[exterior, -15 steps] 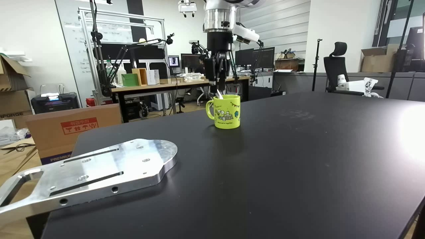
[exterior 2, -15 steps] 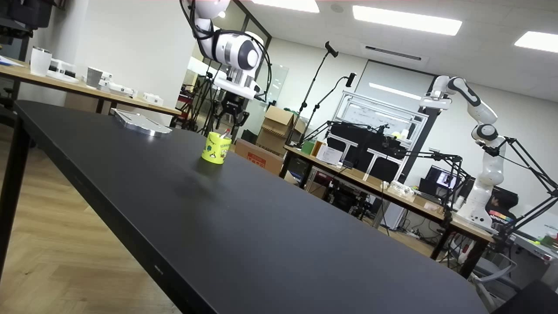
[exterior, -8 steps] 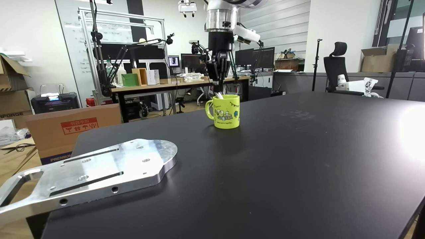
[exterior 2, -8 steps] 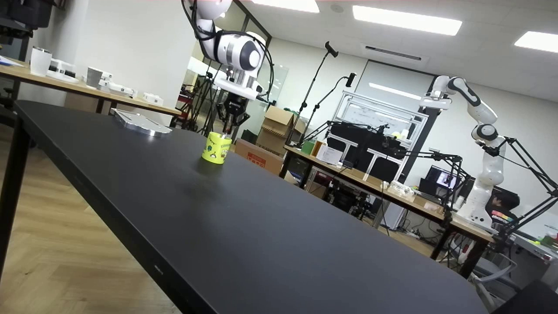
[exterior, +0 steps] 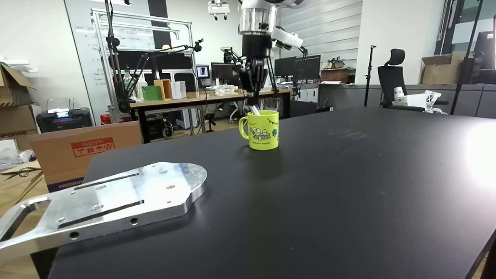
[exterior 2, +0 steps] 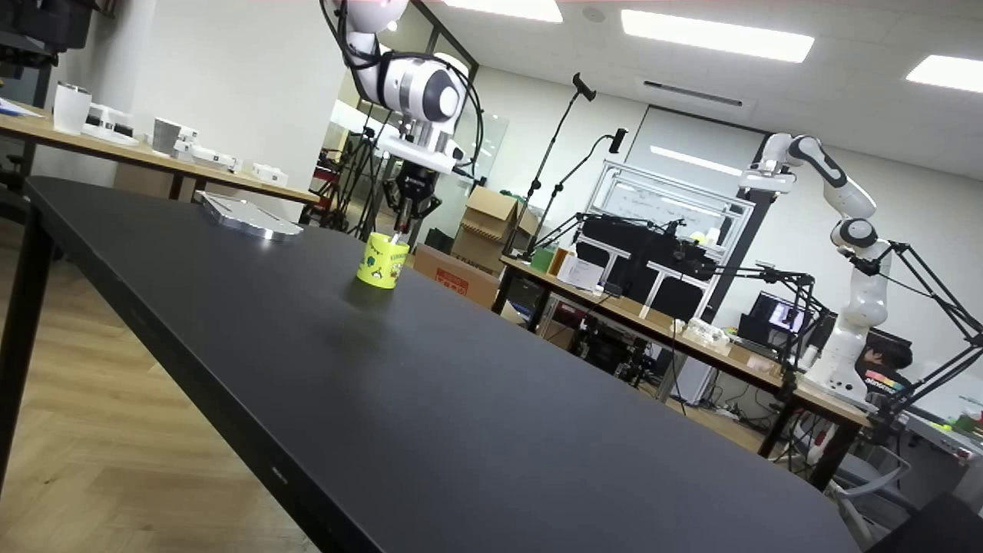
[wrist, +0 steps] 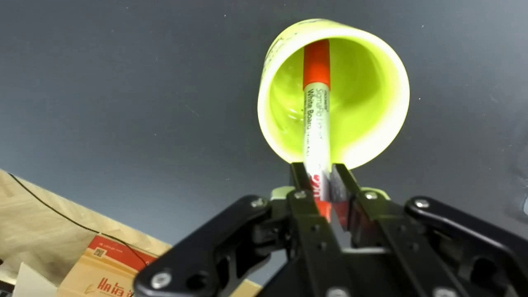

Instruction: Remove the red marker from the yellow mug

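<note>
The yellow mug [exterior: 264, 133] stands upright on the dark table, its handle toward the cardboard box side. In the wrist view, the red marker [wrist: 317, 119], white-bodied with red ends, leans inside the mug [wrist: 398, 103] with its upper end past the rim. My gripper [wrist: 319, 173] is shut on that upper part, one finger on each side, just outside the mug's rim. Both exterior views show the gripper [exterior: 254, 102] right above the mug, pointing down. The white marker [exterior 2: 395, 237] body shows between fingertips and mug opening. The marker's top end is partly hidden between the fingers.
A thick machined metal plate [exterior: 155, 190] lies on the black table [exterior: 329, 201], also seen behind the mug in an exterior view. Beyond the table edge stands a cardboard box [exterior: 89, 149]. A work desk [exterior 2: 660, 330] with equipment is farther back.
The gripper's fingers stood apart around the marker a second ago and have closed on it. The mug has shifted very slightly toward its handle side, the gripper with it.
</note>
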You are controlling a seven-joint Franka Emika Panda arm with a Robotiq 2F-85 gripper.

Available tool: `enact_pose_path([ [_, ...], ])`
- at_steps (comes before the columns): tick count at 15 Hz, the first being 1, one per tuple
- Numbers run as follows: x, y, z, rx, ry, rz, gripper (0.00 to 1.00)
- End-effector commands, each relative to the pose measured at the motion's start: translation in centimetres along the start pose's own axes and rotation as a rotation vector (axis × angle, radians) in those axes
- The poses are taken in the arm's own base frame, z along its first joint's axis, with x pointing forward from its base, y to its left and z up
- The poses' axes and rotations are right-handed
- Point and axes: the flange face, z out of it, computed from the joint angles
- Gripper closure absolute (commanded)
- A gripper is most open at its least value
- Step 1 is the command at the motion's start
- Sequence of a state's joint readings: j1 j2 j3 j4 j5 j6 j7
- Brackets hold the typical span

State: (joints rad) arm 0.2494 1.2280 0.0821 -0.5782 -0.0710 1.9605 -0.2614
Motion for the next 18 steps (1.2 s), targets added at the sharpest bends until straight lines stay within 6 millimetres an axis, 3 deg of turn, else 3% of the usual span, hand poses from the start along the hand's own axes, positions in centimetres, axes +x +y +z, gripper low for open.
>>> enact_pose_path([
  [1,0.6,0.2,-4.7,-0.015,0.003,-0.001,0.95],
  [6,0.0,1.4,-11.4,-0.028,-0.036,-0.012,0.95],
  [8,-1.0,2.9,-13.4,-0.051,-0.075,0.001,0.95],
  [11,-3.3,7.2,-14.7,-0.095,-0.148,0.048,0.95],
  [14,-6.0,12.5,-12.6,-0.101,-0.206,0.098,0.95],
  [18,-9.7,17.5,-6.9,-0.036,-0.275,0.137,0.95],
])
